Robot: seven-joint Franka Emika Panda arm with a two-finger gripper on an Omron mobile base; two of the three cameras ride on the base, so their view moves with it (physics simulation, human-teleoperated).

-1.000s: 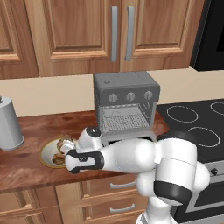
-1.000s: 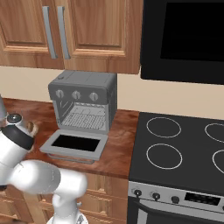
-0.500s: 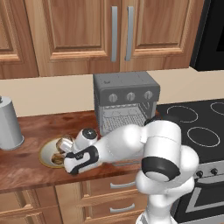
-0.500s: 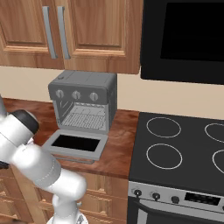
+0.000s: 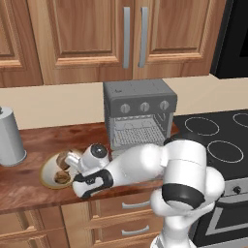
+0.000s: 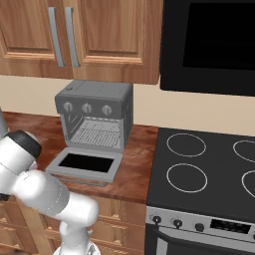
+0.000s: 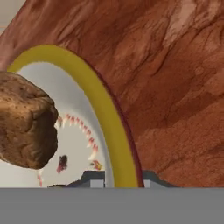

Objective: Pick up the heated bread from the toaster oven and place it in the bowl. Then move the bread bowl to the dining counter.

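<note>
Fingers point(image 7: 118, 177) have narrowed, gripping the bowl point(image 7: 111, 127) rim; bare counter point(image 7: 175, 87) lies beyond.

Two base views from behind, both facing the toaster oven point(image 5: 139, 114), hand view close over the bowl point(image 7: 103, 116)

Cream bowl point(image 7: 78, 135) — olive-yellow rim — red flecks

bowl point(image 5: 48, 165): right part hidden behind the arm
claw point(image 7: 117, 177): tips cut off by the bottom edge of the hand view; grip on the rim cannot be told
bread chunk point(image 7: 24, 122): cut off at the left edge
canister point(image 5: 9, 138): left side cut off
</note>
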